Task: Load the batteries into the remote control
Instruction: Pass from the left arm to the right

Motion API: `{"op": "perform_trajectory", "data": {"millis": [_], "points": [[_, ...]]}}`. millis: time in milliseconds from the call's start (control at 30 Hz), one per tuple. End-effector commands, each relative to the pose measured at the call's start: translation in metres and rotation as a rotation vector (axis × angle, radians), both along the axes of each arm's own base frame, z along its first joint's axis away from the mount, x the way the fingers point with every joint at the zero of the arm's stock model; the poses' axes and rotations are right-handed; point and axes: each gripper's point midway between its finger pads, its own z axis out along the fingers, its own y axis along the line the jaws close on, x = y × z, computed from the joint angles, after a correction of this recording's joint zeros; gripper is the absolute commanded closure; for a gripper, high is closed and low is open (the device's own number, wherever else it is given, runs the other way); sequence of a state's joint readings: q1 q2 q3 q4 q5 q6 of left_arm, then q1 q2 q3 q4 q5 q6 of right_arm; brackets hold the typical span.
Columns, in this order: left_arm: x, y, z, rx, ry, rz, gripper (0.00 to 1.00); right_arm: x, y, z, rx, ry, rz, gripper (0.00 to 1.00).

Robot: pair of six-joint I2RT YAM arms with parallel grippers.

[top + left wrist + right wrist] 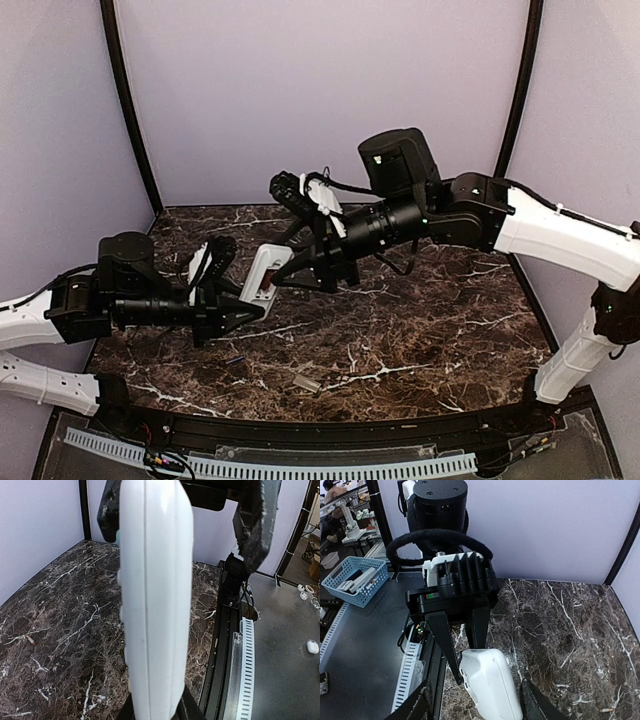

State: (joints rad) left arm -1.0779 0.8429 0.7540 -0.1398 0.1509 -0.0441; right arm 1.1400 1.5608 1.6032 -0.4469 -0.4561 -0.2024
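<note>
left hand (pixel 250 308), left of centre in the overhead view, is pressed onto the near end of the white remote control (pixel 268 270), holding it tilted above the dark marbled desk (pixel 420 340). right hand (pixel 476 705) reaches in from the right, its fingers (pixel 417 706) spread wide on either side of the remote's far end. one finger sits just beside the casing; whether it touches cannot be told.

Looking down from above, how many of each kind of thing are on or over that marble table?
Robot arms: 2 (left, right)
White remote control: 1
Small pale cover piece: 1
Loose dark stick, likely a battery: 1
Total: 5
</note>
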Motion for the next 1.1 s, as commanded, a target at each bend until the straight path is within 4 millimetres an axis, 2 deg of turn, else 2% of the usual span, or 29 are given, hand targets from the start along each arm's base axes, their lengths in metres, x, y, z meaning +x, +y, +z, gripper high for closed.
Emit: {"op": "perform_trajectory", "data": {"millis": [0,233,400,600,833,867,900,933,967,1033,1067], "points": [[-0.010,0.001,0.005,0.010,-0.017,-0.057,1.00,-0.007,0.006,0.006,0.017,0.054,0.026,0.47],[-0.016,0.001,0.017,-0.002,-0.055,-0.099,1.00,-0.011,0.017,-0.007,-0.040,0.114,0.039,0.60],[-0.018,0.001,0.027,-0.017,-0.061,-0.109,1.00,-0.015,0.012,-0.015,-0.060,0.139,0.037,0.62],[-0.020,-0.003,0.027,-0.009,-0.053,-0.130,1.00,-0.018,0.009,-0.015,-0.063,0.169,0.033,0.86],[-0.017,-0.007,0.025,0.007,-0.021,-0.121,1.00,-0.011,0.004,-0.014,-0.046,0.203,-0.020,1.00],[-0.015,-0.007,0.025,0.010,-0.024,-0.109,0.97,-0.003,0.001,-0.015,-0.047,0.206,-0.059,1.00],[-0.009,-0.006,0.027,0.011,-0.034,-0.075,0.75,0.005,-0.002,-0.017,-0.049,0.229,-0.108,1.00],[-0.005,-0.006,0.027,0.015,-0.039,-0.056,0.60,0.015,-0.006,-0.019,-0.048,0.247,-0.161,1.00],[0.003,-0.004,0.029,0.021,-0.057,-0.011,0.38,0.026,-0.011,-0.022,-0.044,0.272,-0.222,1.00],[0.017,-0.001,0.029,0.045,-0.091,0.053,0.19,0.052,-0.025,-0.031,-0.018,0.343,-0.351,1.00],[0.021,-0.002,0.029,0.067,-0.107,0.067,0.16,0.066,-0.036,-0.038,-0.009,0.398,-0.423,1.00]]}}
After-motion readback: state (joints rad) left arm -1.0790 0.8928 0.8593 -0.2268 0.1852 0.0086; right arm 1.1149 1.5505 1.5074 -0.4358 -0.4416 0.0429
